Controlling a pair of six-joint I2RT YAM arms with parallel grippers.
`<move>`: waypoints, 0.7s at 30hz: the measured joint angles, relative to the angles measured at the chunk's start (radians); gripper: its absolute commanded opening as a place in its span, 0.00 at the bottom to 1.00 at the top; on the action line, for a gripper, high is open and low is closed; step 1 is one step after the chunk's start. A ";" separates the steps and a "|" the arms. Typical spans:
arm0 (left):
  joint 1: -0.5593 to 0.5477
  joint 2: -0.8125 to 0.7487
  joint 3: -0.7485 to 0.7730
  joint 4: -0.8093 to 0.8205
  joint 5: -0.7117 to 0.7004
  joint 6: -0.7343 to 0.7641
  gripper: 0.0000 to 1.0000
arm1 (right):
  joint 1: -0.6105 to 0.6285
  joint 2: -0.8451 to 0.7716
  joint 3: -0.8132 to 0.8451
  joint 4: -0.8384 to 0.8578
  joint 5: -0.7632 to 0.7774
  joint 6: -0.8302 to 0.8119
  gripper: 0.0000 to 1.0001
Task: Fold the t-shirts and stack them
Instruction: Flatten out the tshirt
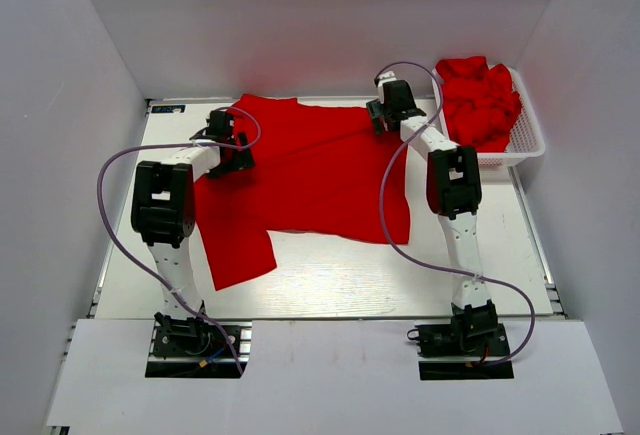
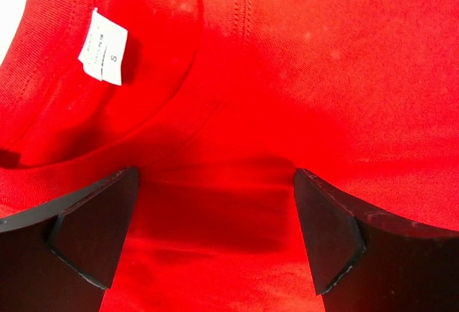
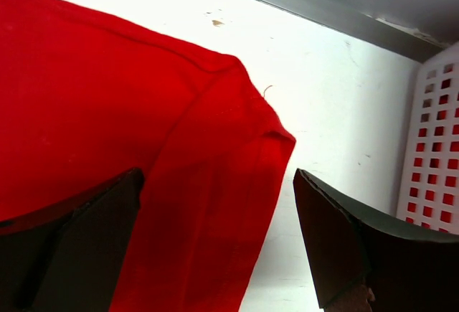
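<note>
A red t-shirt is spread flat on the table, directly beneath both grippers. The left gripper is held wide open and empty over the fabric just below the collar, with the size label ahead to its left. The right gripper is likewise spread and empty over a shirt corner, the basket to its right. If the jaws are closed here, one layer alone may be pinched, or the thin corner missed, skewing the fold. Contact with the cloth cannot be made out. Part of the shirt is hidden under the left arm.
</note>
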 measured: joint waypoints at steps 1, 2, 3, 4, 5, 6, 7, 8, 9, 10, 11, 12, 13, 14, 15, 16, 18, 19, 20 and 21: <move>0.001 0.000 0.000 -0.001 -0.001 -0.001 1.00 | -0.001 0.000 0.000 0.000 0.005 0.000 0.90; 0.002 0.000 0.000 -0.002 -0.002 -0.002 1.00 | -0.003 -0.001 -0.001 0.000 0.010 0.000 0.90; 0.003 0.000 0.000 -0.002 -0.002 -0.004 1.00 | -0.004 -0.002 -0.002 0.000 0.013 0.000 0.90; 0.004 0.000 0.000 -0.002 -0.003 -0.005 1.00 | -0.006 -0.003 -0.005 0.000 0.016 0.000 0.90; 0.005 0.000 0.000 -0.003 -0.004 -0.005 1.00 | -0.008 -0.006 -0.007 -0.001 0.019 0.000 0.90; 0.006 0.000 0.000 -0.003 -0.004 -0.005 1.00 | -0.010 -0.010 -0.012 -0.003 0.021 -0.001 0.90; 0.007 0.000 0.000 -0.004 -0.004 -0.008 1.00 | -0.012 -0.016 -0.021 -0.004 0.024 -0.002 0.90; 0.008 0.000 0.001 -0.005 -0.004 -0.009 1.00 | -0.014 -0.023 -0.029 -0.006 0.027 -0.003 0.90; 0.009 0.000 0.002 -0.006 -0.004 -0.012 1.00 | -0.018 -0.031 -0.040 -0.009 0.030 -0.006 0.90; 0.010 0.000 0.002 -0.007 -0.004 -0.013 1.00 | -0.020 -0.039 -0.048 -0.012 0.039 -0.013 0.90; 0.011 0.000 0.002 -0.009 -0.005 -0.013 1.00 | -0.024 -0.046 -0.055 -0.016 0.053 -0.021 0.90; 0.013 0.000 0.002 -0.011 -0.009 -0.012 1.00 | -0.030 -0.051 -0.058 -0.024 0.066 -0.027 0.90; 0.018 0.000 0.002 -0.014 -0.014 -0.012 1.00 | -0.037 -0.056 -0.060 -0.031 0.078 -0.032 0.90; 0.022 0.000 0.002 -0.016 -0.018 -0.012 1.00 | -0.045 -0.060 -0.061 -0.035 0.087 -0.037 0.90; 0.027 0.000 0.002 -0.019 -0.021 -0.013 1.00 | -0.052 -0.063 -0.062 -0.040 0.095 -0.044 0.90; 0.031 0.000 0.002 -0.020 -0.024 -0.012 1.00 | -0.058 -0.069 -0.065 -0.043 0.098 -0.050 0.90; 0.037 0.000 0.002 -0.024 -0.028 -0.012 1.00 | -0.066 -0.079 -0.066 -0.060 0.095 -0.050 0.90; 0.038 0.000 0.002 -0.026 -0.028 -0.012 1.00 | -0.066 -0.084 -0.067 -0.066 0.090 -0.051 0.90; 0.039 0.000 0.002 -0.026 -0.027 -0.012 1.00 | -0.065 -0.090 -0.067 -0.072 0.079 -0.055 0.90; 0.039 0.000 0.002 -0.026 -0.025 -0.012 1.00 | -0.065 -0.099 -0.067 -0.081 0.065 -0.058 0.90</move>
